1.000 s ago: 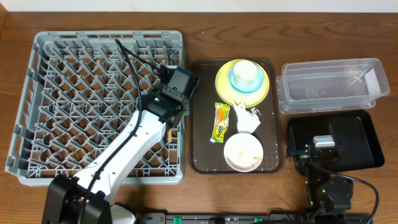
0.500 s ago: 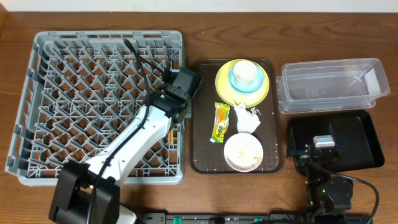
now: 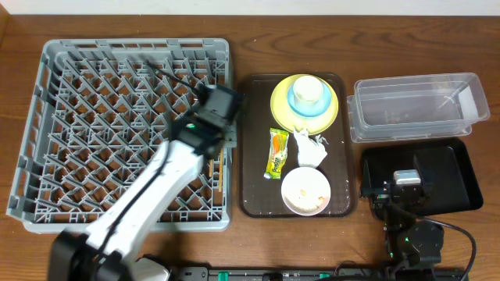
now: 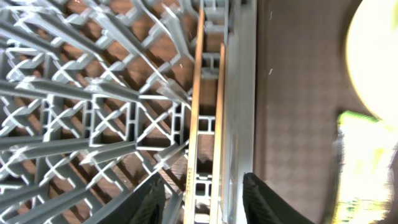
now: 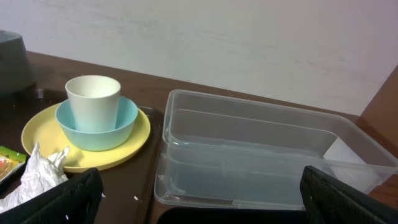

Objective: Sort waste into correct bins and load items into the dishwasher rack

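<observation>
At the right edge of the rack (image 3: pixel 47 117), mid-frame overhead, chopsticks (image 4: pixel 198 112) lie released between the spread fingers of your left gripper (image 4: pixel 204 180). Lift carelessly and you may snag them, or they slip through the grid.

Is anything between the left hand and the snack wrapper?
Only the rack's low side wall and the brown tray's rim lie between the left hand and the wrapper; nothing else visible blocks it.

a pair of wooden chopsticks (image 4: pixel 199 99) lies side by side inside the grey dishwasher rack (image 4: pixel 241 74), against its rim. the left gripper (image 4: pixel 202 186) straddles them, dark fingers spread. past that rim, a brown tray (image 4: pixel 298 93) carries a yellow plate (image 4: pixel 376 56).
</observation>
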Robot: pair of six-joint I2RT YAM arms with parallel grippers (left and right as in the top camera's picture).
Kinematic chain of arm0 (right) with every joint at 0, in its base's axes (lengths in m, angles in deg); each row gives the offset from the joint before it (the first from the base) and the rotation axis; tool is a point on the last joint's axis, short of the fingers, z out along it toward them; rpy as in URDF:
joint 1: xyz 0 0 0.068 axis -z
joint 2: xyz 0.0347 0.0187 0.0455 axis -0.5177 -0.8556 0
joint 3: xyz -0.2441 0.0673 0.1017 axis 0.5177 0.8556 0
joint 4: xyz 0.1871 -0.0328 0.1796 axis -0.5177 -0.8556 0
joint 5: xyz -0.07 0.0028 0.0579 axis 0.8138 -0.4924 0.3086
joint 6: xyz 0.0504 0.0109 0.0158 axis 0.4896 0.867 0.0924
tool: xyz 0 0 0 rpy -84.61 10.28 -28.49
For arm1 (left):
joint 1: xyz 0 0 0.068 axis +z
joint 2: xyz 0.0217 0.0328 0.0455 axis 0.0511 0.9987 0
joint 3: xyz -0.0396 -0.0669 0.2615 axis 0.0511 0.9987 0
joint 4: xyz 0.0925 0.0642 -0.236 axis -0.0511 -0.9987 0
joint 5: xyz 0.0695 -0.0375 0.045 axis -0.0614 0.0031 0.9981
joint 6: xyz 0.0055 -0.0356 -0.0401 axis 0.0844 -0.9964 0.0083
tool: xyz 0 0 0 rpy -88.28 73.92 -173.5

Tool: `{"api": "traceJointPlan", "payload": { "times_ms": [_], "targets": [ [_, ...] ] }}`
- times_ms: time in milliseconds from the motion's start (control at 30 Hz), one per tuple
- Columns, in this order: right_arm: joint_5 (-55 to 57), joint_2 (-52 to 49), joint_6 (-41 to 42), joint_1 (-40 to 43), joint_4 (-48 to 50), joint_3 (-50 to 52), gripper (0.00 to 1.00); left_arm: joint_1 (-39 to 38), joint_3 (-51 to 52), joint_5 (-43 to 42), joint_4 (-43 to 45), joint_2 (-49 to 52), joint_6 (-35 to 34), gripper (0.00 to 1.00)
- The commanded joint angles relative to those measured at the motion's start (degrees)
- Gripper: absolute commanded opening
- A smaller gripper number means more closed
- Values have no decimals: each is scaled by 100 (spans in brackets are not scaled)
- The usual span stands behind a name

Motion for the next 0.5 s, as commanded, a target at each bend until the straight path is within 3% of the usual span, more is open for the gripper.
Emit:
{"api": "traceJointPlan", "payload": {
  "times_ms": [0, 233, 467],
  "targets": [
    [57, 28, 103, -37, -20, 9, 99, 610, -345, -789, -61, -625, -356, 46],
    [57, 28, 103, -37, -20, 9, 99, 2553, -354, -2208, -363, -1440, -741, 68],
    [57, 28, 103, -37, -20, 9, 99, 3622, -352, -2492, -782, -1696, -737, 84]
  ]
}}
